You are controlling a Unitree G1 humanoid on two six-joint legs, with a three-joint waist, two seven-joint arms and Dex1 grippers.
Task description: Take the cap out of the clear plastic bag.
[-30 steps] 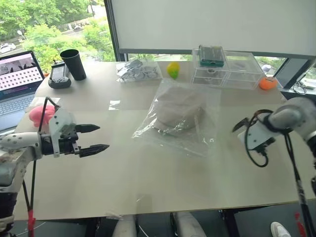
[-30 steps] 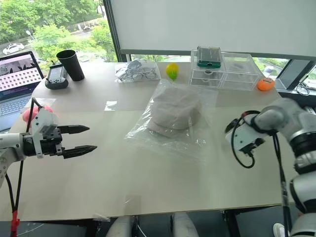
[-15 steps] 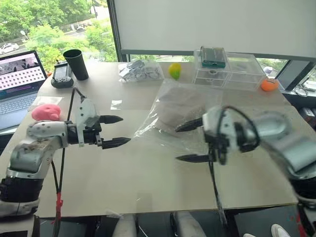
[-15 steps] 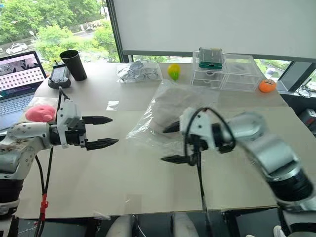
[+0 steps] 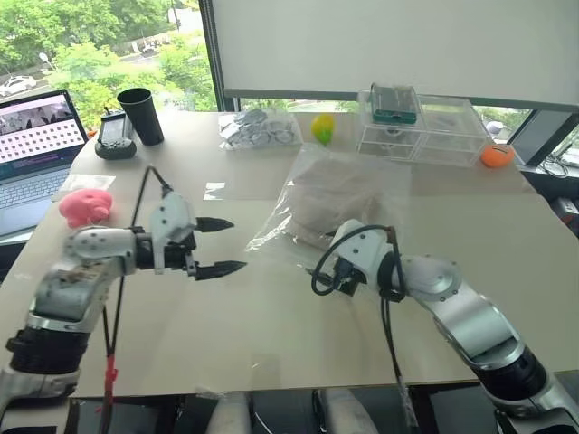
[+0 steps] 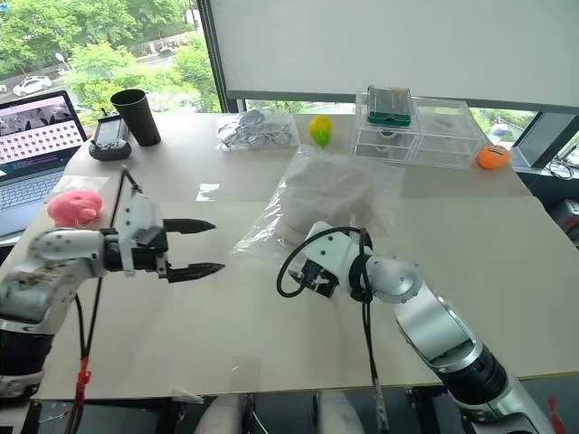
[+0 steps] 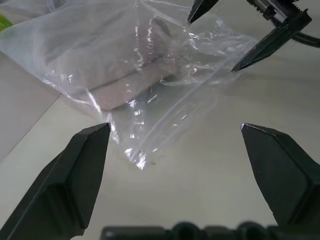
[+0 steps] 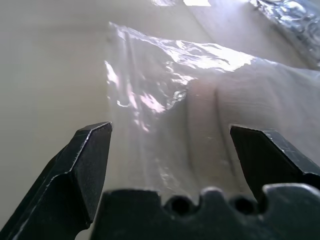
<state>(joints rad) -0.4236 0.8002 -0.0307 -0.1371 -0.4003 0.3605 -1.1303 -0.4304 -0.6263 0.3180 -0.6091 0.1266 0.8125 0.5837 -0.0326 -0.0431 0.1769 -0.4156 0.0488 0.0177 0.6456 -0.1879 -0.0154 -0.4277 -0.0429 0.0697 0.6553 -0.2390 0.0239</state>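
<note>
The clear plastic bag lies flat on the middle of the table, and the beige cap is inside it. My left gripper hovers open to the left of the bag's near left corner, its fingers level and apart from the plastic. My right gripper is open at the bag's near edge and faces the cap through the plastic. In the left wrist view the right gripper's fingertips stand spread over the bag. Neither gripper holds anything.
At the table's left stand a laptop, a pink plush toy, a black cup and a small device. Along the back are a small bag with eyeglasses, a yellow-green fruit, a clear drawer box and an orange ball.
My right arm swung left across the table from the right edge to the bag's near edge, its wrist rolling. My left gripper moved right toward the bag. Both stayed open.
</note>
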